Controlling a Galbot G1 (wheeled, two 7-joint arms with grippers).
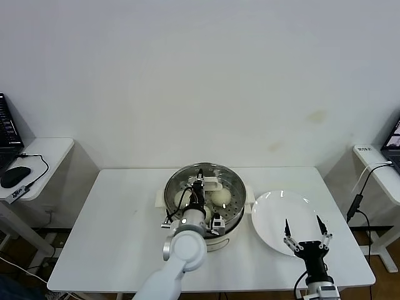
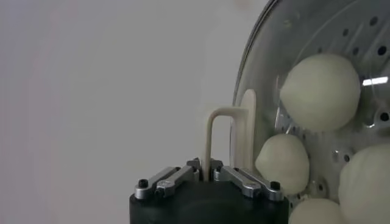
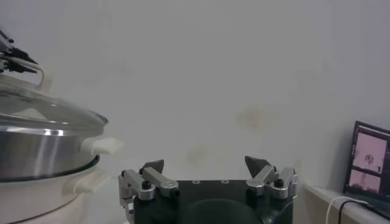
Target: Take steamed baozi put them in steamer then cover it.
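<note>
The glass cover [image 1: 203, 190] sits on the stainless steamer [image 1: 187, 176], its metal rim lying along the pot's rim, and through the glass the steamed baozi [image 2: 320, 91] show as cream-white buns resting on the perforated tray. By the look of it the loading is done and the covering step is at its end.

The left gripper [image 1: 201, 181] reaches in over the middle of the cover, at the cream-white loop handle [image 2: 218, 137]. In the left wrist view the handle stands upright in the narrow gap between the two fingers [image 2: 241, 178]. They are nearly closed around it, but whether they press on it or have just slackened cannot be told. The centre handle is the sensible place to hold: it keeps the lid level and the fingers off the glass.

The right gripper [image 1: 306, 232] is held well above the near edge of the flat white plate [image 1: 275, 215], which lies on the white surface [image 1: 119, 231] just beside the steamer's right side handle. Its fingers are spread wide and hold nothing. The plate shows no bun on it, which fits a judgement that all the buns are in the pot, and this arm appears to wait out of the left arm's way.

What seems left is for the left gripper to let go and draw back out of the handle, so the lid is not dragged off its seat.
</note>
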